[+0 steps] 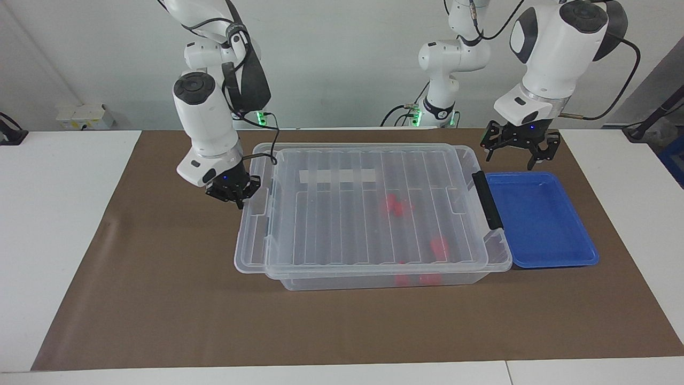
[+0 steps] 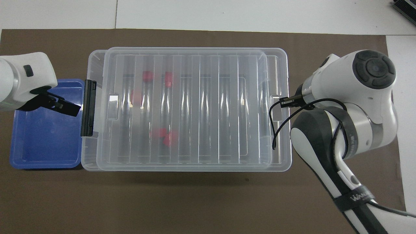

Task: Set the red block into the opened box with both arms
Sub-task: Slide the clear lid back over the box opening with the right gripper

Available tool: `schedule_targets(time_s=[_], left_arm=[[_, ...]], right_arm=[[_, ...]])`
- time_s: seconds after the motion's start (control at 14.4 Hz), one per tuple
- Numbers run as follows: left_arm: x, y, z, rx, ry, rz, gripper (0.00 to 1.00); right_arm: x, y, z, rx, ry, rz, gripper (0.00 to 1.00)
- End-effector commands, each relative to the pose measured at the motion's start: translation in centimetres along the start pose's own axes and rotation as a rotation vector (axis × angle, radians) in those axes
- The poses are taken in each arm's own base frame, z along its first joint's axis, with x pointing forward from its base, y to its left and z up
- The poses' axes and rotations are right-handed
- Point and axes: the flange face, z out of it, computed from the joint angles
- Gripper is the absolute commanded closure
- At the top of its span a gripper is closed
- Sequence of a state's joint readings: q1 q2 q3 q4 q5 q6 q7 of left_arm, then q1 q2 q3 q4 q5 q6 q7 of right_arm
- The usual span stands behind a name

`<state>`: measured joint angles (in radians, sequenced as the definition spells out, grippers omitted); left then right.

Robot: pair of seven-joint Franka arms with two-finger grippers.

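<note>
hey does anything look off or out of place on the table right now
One thing: the clear lid is not seated square on the box. It overhangs the rim at the right arm's end, where the right gripper is shut at its edge. The red blocks lie inside, under the lid.

the ribbed lid [image 1: 368, 203] covers nearly the whole box [image 1: 494, 251], blocking entry from above.

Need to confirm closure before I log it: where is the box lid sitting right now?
The lid lies on the box, covering nearly all of it in both views, overhanging slightly toward the right arm's end, where the right gripper meets its edge.
</note>
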<state>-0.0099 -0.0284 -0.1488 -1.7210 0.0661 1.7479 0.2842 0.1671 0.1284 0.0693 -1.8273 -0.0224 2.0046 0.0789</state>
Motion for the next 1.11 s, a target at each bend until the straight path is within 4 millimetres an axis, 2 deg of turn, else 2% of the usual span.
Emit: schedule_targets(time_s=[0.0,0.42,0.7,1.04], left_arm=[[-0.8,0.1,-0.1,-0.005,0.025,0.005,0.0],[-1.1,-0.8,-0.2,-0.003,0.03,-0.013,0.0],[-1.1,-1.0,-0.2,-0.003,0.031,-0.019,0.0],[-0.6,0.0,-0.3,0.001,0.047,-0.004,0.0]], right_arm=[[-0.9,-1.1,-0.3,0.02,0.003,-0.027,1.0],[-1.1,-3.3,-0.5,0.024,0.009,-0.063,1.0],[-1.0,-3.3,-0.5,0.024,0.011,-0.064,1.0],[-1.0,-3.2,-0.8,0.024,0.012,-0.066,1.0]])
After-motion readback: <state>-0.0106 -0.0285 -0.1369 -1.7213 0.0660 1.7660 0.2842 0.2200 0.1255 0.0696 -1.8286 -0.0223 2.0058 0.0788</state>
